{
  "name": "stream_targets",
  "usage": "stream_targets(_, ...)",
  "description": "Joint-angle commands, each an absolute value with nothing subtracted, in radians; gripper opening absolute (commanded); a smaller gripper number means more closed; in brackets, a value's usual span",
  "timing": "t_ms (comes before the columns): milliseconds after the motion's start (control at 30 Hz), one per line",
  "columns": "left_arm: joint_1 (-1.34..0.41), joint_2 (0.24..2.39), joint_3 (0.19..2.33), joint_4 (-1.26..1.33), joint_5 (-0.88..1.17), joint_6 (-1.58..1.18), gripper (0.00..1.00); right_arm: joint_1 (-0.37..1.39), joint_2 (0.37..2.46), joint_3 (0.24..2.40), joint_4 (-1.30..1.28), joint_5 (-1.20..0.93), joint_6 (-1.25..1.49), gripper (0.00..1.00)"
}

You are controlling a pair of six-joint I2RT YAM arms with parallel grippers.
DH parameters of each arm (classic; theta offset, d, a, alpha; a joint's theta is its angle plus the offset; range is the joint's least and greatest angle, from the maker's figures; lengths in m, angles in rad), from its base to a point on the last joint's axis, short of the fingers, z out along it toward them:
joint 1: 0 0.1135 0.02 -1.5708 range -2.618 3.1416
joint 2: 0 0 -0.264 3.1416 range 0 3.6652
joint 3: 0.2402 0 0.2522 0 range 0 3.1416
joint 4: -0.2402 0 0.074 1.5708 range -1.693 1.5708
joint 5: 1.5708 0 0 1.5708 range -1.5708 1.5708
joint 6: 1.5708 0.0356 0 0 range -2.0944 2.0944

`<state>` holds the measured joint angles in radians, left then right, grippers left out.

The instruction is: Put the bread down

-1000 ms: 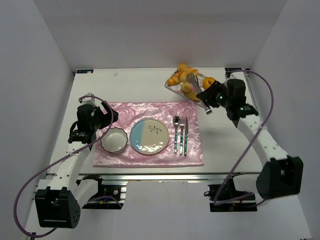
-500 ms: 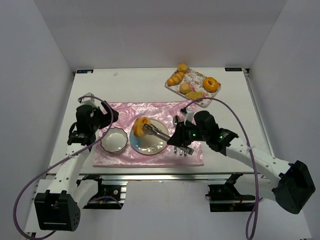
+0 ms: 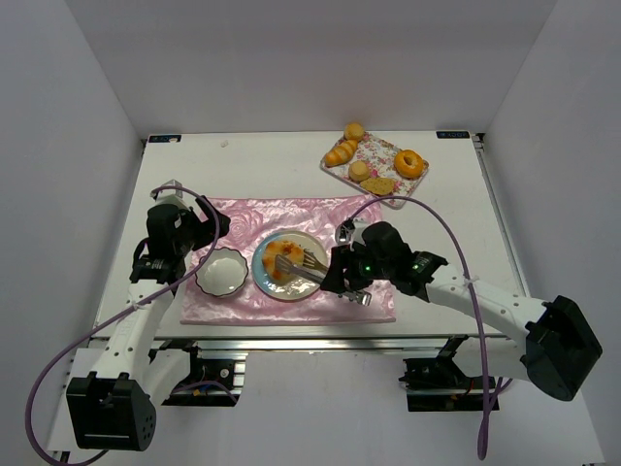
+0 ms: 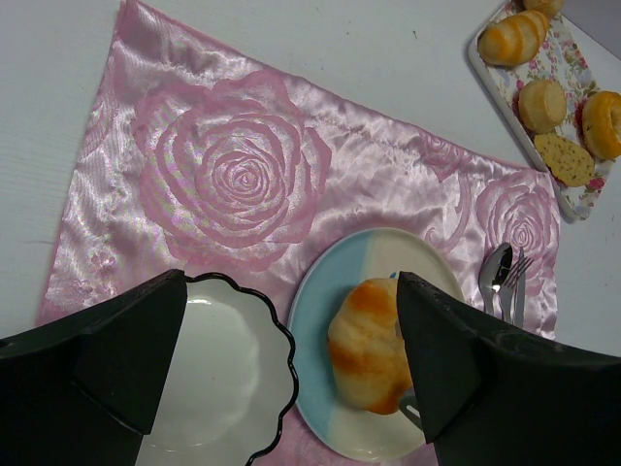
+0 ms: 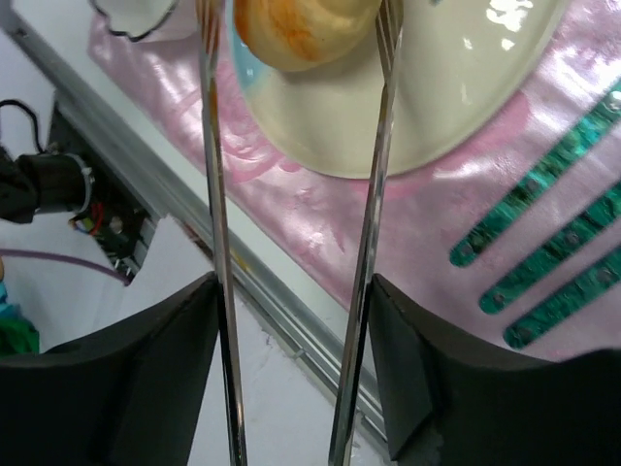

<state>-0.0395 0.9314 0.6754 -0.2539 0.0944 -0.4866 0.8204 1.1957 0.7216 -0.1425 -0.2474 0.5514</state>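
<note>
On the tabletop [image 3: 243, 165], the right arm has travelled from the pastry tray [image 3: 376, 160] to the placemat [image 3: 243, 218]. The bread [image 4: 367, 345], carried above the plate [image 4: 427, 257] half a second ago, now appears to rest on it. The right gripper [image 5: 291, 291] is clamped on the tongs [image 5: 215, 146], whose tips flank the bread; the bread has been released. The left gripper [image 4: 291, 291] hangs with fingers apart, empty.

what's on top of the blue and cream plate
A bread roll lies on the plate, with the tips of the tongs on either side of it. The plate surface beneath the roll is covered and cannot be seen.
</note>
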Motion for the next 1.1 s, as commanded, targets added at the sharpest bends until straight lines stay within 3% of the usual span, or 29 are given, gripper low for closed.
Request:
stream_targets(0,-0.040,0.914,0.664,-0.244,0.107,-0.480,0.98,0.825,1.183,0.745,-0.190,-0.154,0.557,0.68)
stream_targets(100,-0.040,0.916,0.666,-0.244,0.107,-0.480,0.98,0.825,1.158,0.761,-0.235,-0.114,0.555,0.73)
stream_targets(367,-0.040,0.911,0.666,-0.244,0.104,-0.480,0.98,0.824,1.053,0.802,-0.391,0.144,0.575,0.75)
stream_targets(567,-0.038,0.911,0.667,-0.249,0.100,-0.482,0.98,0.780,1.020,0.894,-0.399,0.313,0.563,0.64)
stream_targets(1067,-0.038,0.923,0.667,-0.241,0.083,-0.483,0.98,0.442,1.334,1.210,-0.316,0.150,0.266,0.54)
